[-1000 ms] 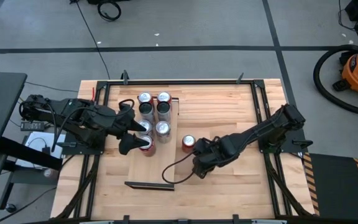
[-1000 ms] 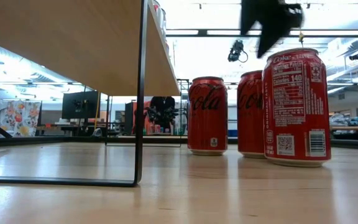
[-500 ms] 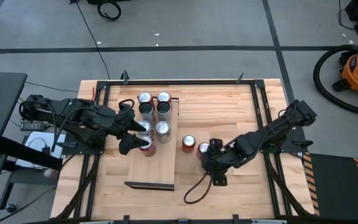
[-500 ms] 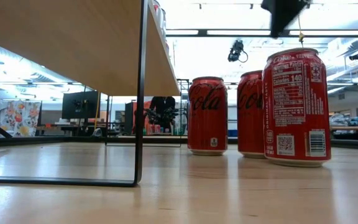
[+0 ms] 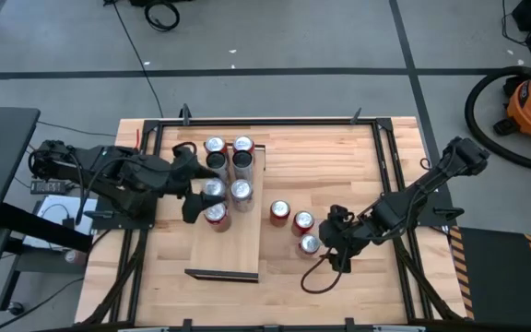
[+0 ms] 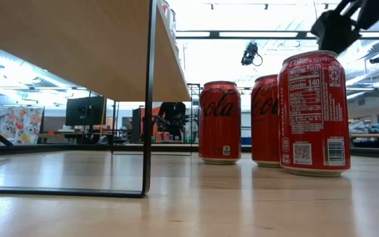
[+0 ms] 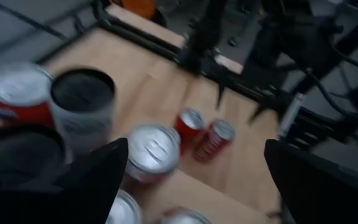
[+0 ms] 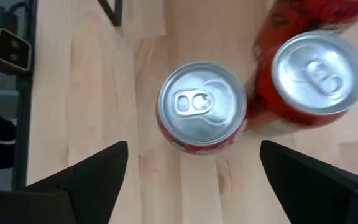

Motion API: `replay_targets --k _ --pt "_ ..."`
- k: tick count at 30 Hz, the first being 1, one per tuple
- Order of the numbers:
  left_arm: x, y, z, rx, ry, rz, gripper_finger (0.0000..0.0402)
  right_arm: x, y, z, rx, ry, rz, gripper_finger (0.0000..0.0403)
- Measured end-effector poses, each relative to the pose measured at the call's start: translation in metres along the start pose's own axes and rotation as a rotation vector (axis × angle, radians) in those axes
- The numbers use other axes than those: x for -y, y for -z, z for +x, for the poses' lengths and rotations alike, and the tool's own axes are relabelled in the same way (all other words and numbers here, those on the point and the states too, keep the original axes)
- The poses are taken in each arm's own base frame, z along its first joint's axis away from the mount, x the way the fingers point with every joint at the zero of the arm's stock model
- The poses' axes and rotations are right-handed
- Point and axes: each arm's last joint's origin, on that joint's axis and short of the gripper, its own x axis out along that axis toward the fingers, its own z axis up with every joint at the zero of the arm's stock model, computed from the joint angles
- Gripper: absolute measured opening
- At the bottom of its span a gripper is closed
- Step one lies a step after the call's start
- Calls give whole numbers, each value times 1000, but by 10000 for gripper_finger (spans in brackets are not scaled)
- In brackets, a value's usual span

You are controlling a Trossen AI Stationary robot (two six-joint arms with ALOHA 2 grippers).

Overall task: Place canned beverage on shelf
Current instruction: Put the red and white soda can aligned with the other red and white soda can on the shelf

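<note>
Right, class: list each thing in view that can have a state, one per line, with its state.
Left claw: open, over the cans on the shelf, holding nothing.
Right claw: open, beside the loose cans, holding nothing.
Shelf: raised above the table, far half filled.
Seven shelf cans: upright, in two rows.
Three loose cans: upright on the table, not yet shelved.

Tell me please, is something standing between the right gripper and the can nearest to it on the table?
Nothing visible does. The right gripper hangs open just beside the nearest can, with only bare tabletop between them. In the right wrist view that can stands upright ahead of the open fingers, another can beside it.
</note>
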Motion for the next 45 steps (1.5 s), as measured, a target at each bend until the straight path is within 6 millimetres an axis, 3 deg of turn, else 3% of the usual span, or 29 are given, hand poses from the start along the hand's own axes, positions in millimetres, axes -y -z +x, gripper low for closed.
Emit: replay_targets --k 4,10,22,28,36,45 --pt "-3 -3 0 52 -73 38 389 5 12 11 -18 -5 -8 397" --pt "-12 -8 3 77 -128 -18 389 8 23 25 -16 -43 -96 394" --pt "-20 -12 6 69 -122 -113 389 -5 20 26 16 -264 -211 383" --pt "-19 -12 7 45 -84 -149 389 2 24 27 -18 -179 -226 374" --pt "-18 -11 7 27 -55 -152 389 2 15 31 103 -87 -242 373" --pt "-18 -11 7 26 -53 -170 389 -3 8 63 134 -80 -225 373"
